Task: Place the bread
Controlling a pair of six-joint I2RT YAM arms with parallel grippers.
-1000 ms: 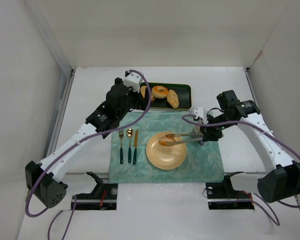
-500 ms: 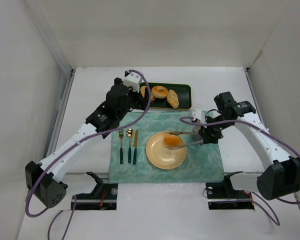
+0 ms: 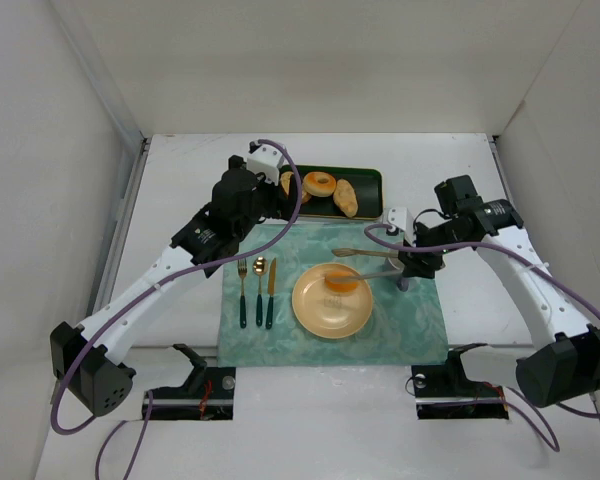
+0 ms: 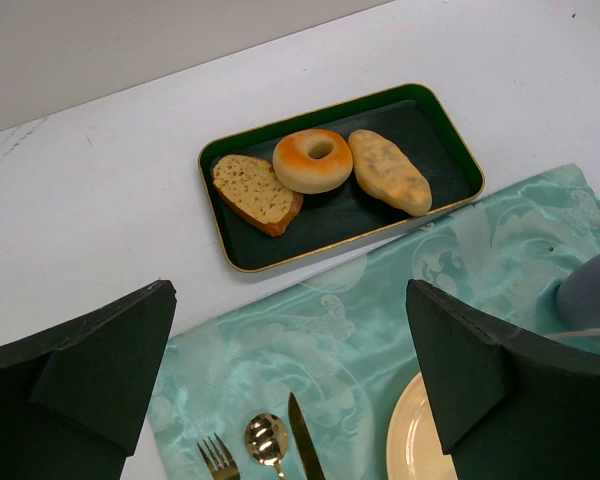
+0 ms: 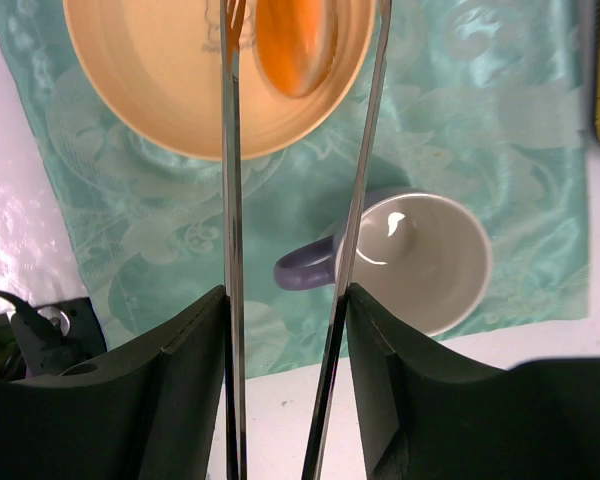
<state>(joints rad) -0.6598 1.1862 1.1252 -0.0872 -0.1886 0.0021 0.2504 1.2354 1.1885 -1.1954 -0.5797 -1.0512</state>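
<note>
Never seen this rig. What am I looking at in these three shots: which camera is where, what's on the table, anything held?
Two robot arms sit at the table's near edge. The wide picture is from a fixed camera above and behind them; the other two are from wrist cameras, so the dark shapes there are each arm's own fingers. On a teal cloth: yellow plate, fork, spoon, knife, mug. A green tray holds a bagel, a bread slice and a long roll. The right gripper holds metal tongs, spread, with an orange bun on the plate between their arms. The left gripper is open and empty.
</note>
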